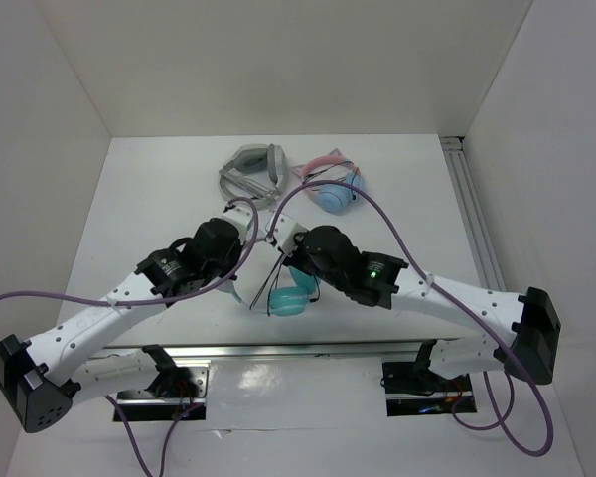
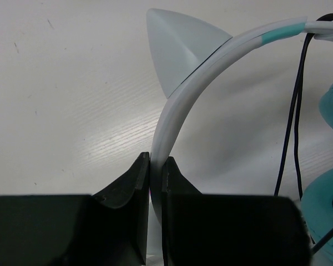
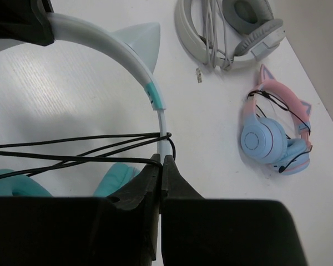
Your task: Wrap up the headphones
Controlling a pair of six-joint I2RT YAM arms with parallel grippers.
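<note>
The teal headphones are held up over the near middle of the table, between my two wrists. My left gripper is shut on their pale headband, just below a cat ear. A teal ear cup shows at the right of the left wrist view. The thin black cable runs in several strands from the left across to the headband's arm and loops around it. My right gripper is shut on the cable right at that arm, above a teal ear cup.
Grey headphones lie at the back middle and also show in the right wrist view. Pink-banded light-blue headphones lie to their right, also seen in the right wrist view. A metal rail runs along the right edge.
</note>
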